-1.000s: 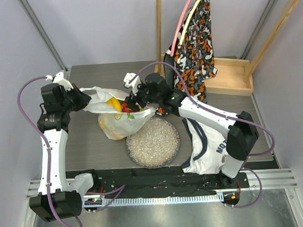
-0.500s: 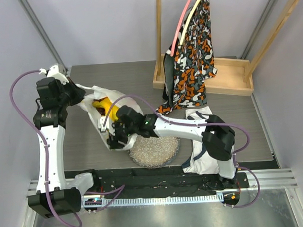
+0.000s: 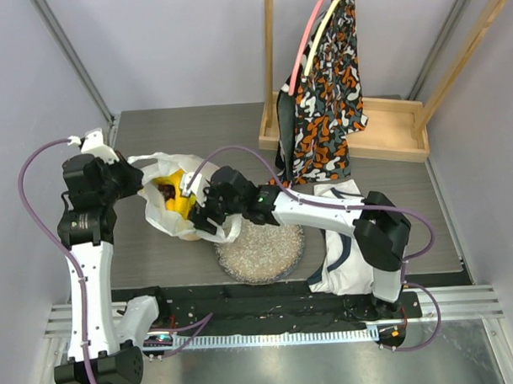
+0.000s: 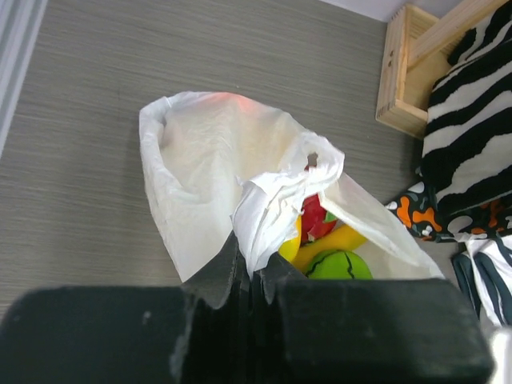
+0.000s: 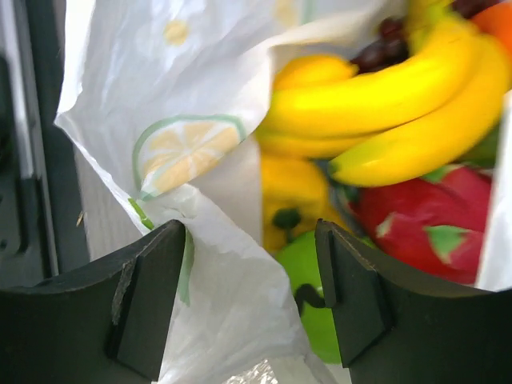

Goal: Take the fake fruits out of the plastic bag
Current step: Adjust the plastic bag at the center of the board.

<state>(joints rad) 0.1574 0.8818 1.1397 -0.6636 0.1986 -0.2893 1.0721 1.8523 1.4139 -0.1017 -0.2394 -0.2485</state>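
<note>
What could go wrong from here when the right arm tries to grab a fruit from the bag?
The right gripper is open with a fold of the plastic bag between its fingers, so closing could catch film instead of the bananas. The left gripper pinches only a thin bunch of the rim. A hard pull might slip it free or tear it, and the mouth would likely sag shut.
</note>
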